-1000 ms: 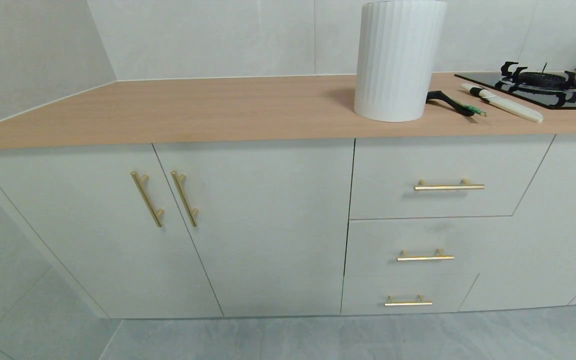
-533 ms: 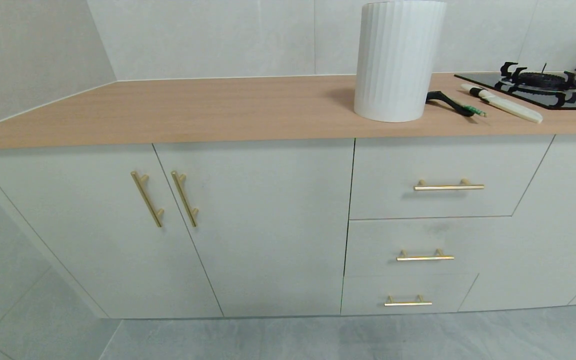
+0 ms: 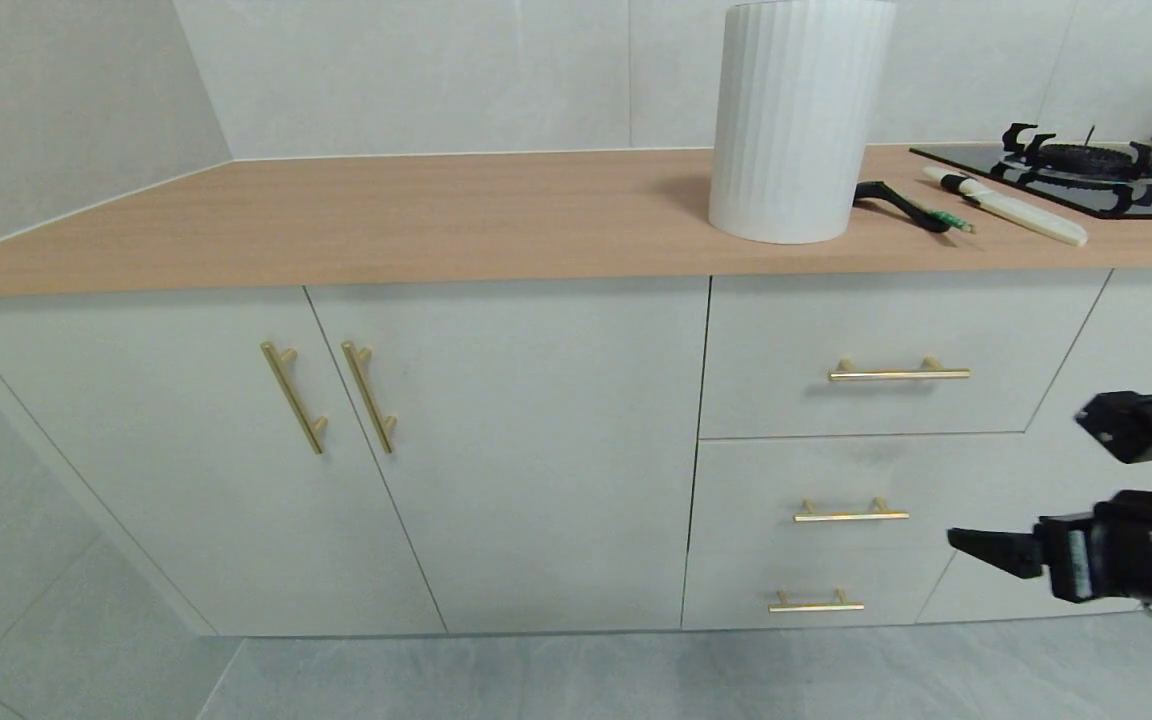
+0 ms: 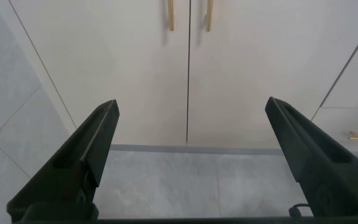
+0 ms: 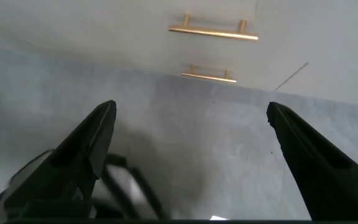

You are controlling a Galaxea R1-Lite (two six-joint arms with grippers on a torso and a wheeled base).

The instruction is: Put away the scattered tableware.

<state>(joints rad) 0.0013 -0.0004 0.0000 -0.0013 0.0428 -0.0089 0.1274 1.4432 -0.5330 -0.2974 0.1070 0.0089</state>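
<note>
Two utensils [image 3: 1011, 210] are laid on the counter [image 3: 386, 215] at three o'clock of the white canister [image 3: 801, 120]. Left tool [image 4: 191, 143] and right tool [image 5: 191, 140] are spread wide.

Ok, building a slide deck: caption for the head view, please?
Right pincer open before the drawers; white ribbed container, black-handled utensil and white knife wait on the wooden counter.

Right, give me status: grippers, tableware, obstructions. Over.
Left gripper open, empty, facing the cabinet doors. Right gripper open, empty, low before the drawers. Knife and black-handled tool lie on the countertop, right of white container.
</note>
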